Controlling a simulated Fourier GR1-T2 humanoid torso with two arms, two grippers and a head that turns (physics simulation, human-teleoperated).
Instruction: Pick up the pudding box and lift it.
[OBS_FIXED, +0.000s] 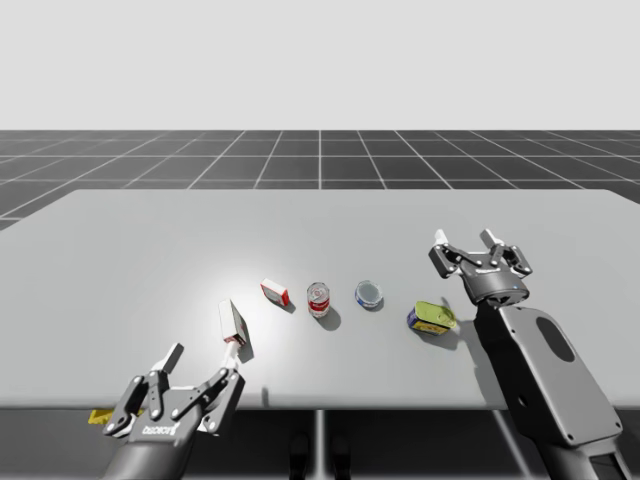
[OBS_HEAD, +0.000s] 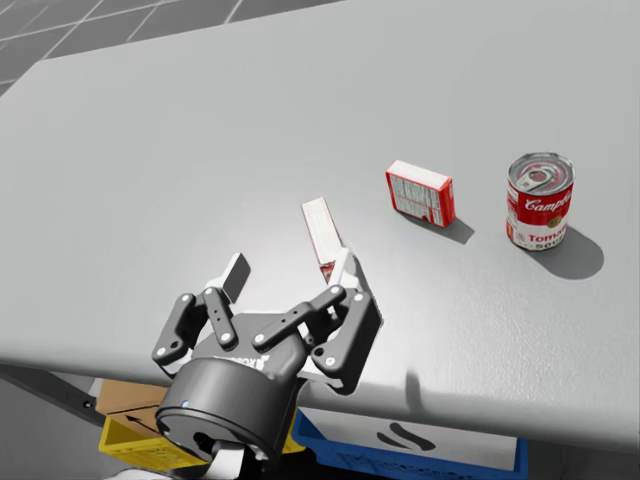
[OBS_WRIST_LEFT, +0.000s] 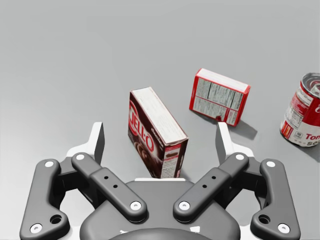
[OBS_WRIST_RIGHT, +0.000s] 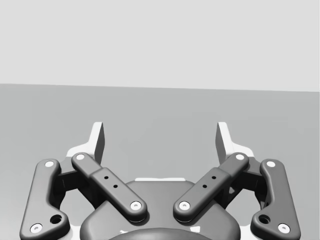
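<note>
The dark brown, red-edged cardboard pudding box (OBS_WRIST_LEFT: 157, 135) stood on a narrow side on the flat grey table (OBS_FIXED: 150, 260), pale narrow face up, close to the table's near edge. In the left wrist view it sat between the two fingers of my left gripper (OBS_WRIST_LEFT: 160, 145), at the fingertips and reaching out beyond them, with clear gaps on both sides. Those fingers were spread wide and touched nothing.

In the high view the pudding box (OBS_FIXED: 232, 328) had my left gripper (OBS_FIXED: 203, 368) at its 7 o'clock, just beside it. In the head view the same gripper (OBS_HEAD: 291, 272) straddled the near end of the box (OBS_HEAD: 322, 232).

At the box's 2 o'clock in the high view lay a small red-and-white cardboard box (OBS_FIXED: 275, 292), near but apart. Further on, towards 3 o'clock, came a red-and-white metal can (OBS_FIXED: 318, 299) standing upright, then a blue can with a silvery top (OBS_FIXED: 369, 294), then a flat yellow-and-blue tin (OBS_FIXED: 432, 317), each separate from the next.

My right gripper (OBS_FIXED: 465, 240) was at the tin's 1 o'clock, well apart from the pudding box. In the right wrist view its fingers (OBS_WRIST_RIGHT: 97, 140) were spread wide, with bare table ahead.
</note>
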